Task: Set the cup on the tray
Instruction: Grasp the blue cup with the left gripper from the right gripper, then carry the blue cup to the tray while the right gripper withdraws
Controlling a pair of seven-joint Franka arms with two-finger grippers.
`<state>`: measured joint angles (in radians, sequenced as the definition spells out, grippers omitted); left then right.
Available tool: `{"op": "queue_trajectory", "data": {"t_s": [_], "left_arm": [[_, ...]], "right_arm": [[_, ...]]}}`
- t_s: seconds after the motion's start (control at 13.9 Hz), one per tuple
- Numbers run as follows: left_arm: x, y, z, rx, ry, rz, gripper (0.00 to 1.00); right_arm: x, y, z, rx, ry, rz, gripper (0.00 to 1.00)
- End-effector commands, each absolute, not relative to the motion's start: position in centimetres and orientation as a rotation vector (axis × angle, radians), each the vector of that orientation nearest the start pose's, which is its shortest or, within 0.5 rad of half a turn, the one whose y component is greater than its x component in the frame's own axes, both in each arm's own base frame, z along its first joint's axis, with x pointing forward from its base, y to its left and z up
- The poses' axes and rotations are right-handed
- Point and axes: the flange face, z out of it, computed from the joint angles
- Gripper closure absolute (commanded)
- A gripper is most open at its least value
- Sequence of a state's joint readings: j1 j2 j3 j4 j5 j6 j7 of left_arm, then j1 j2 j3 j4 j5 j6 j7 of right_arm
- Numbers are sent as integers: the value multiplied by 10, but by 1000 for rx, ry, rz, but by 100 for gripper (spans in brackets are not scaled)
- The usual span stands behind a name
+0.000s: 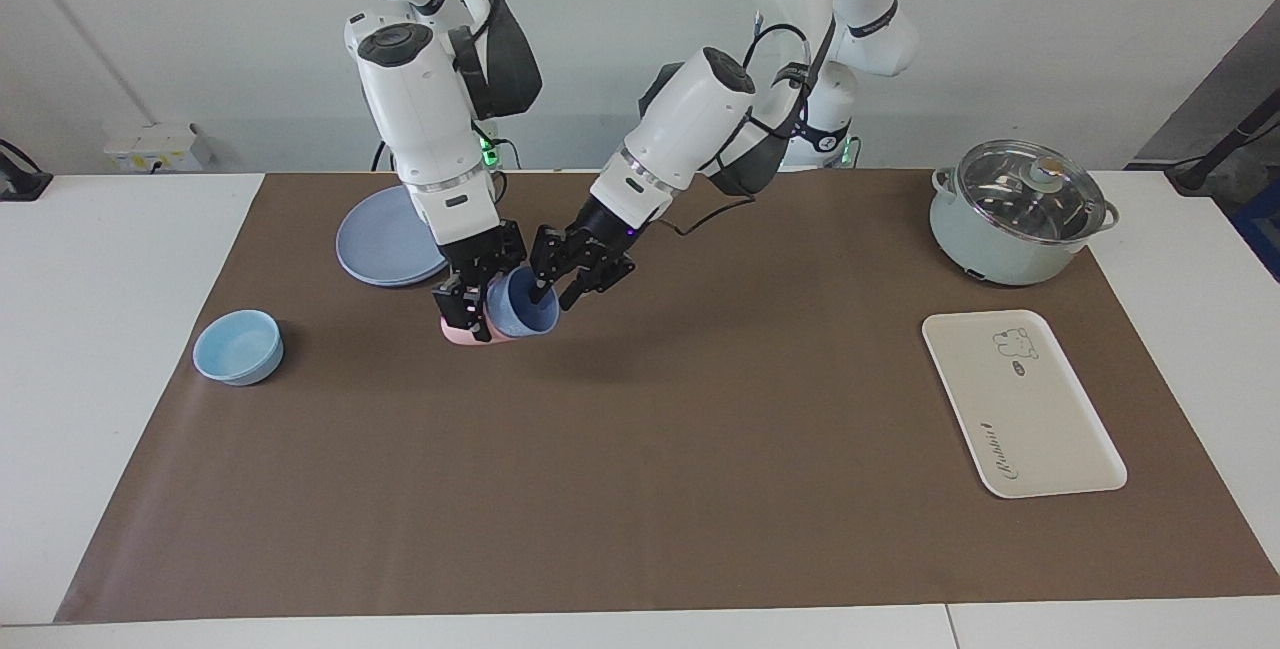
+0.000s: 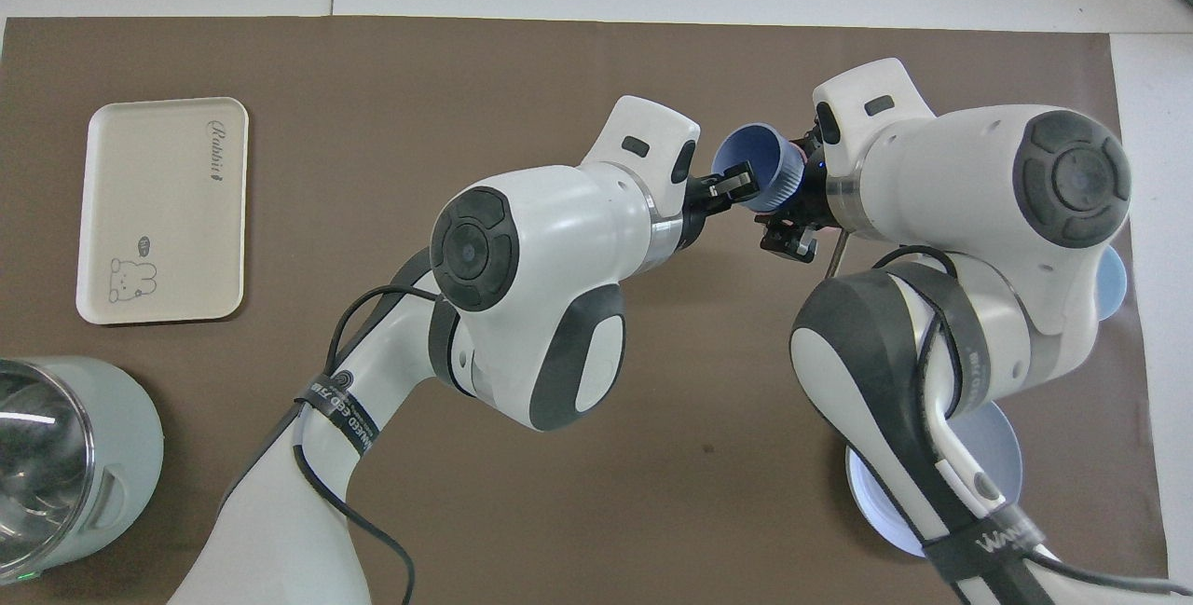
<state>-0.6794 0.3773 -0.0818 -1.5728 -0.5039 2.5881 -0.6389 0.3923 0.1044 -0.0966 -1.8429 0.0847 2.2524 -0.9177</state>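
My right gripper [image 1: 470, 301] holds the periwinkle-blue cup [image 1: 522, 304] tilted above the brown mat [image 1: 640, 489], fingers clamped on the pink cup it sits in. My left gripper [image 1: 556, 283] has its fingers spread astride the cup's rim, one inside the mouth. The cream tray [image 1: 1040, 429] lies well apart, toward my left arm's end.

Pot [image 1: 1020, 212], plate [image 1: 380, 247], bowl [image 1: 238, 347], pink cup [image 1: 462, 334]

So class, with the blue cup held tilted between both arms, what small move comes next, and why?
Probably the left tool should shut on the cup: its open fingers straddle the rim while the right tool holds the cup, and the tray lies toward the left arm's end.
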Motion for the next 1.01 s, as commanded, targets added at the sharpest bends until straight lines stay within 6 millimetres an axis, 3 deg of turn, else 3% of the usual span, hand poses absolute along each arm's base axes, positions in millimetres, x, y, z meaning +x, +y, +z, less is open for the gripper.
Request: {"op": "queue_trajectory", "data": {"t_s": [0.0,0.07,0.14,0.43,0.5,0.58,0.72,0.87,0.94], "left_arm": [[528,-487,498,2376,299,254,82],[528,-487,499,2377,298,252,96],[528,-486,498,2379,299,251,100],[537,-485,508,2386,299,212,100],[543,-485,520,2395,287,172,100],[561,-473,529,2402,302,141,100],[572,-458,548,2406,310,92,100],[586,-430,553,2429,341,57,100],[592,-415,566,2432,349,47,100]], "right_arm": [[583,185,505,-2622,-1756,-486,100],[583,185,506,-2622,-1756,-489,100],[583,185,506,-2622,-1756,-489,100],[582,185,505,-2622,-1756,-486,100],[582,185,505,-2622,-1756,-486,100],[582,185,505,-2622,-1756,-486,100],[582,185,505,-2622,-1756,-484,100],[582,185,505,-2622,-1756,-484,100],[582,185,505,-2622,-1752,-484,100]]}}
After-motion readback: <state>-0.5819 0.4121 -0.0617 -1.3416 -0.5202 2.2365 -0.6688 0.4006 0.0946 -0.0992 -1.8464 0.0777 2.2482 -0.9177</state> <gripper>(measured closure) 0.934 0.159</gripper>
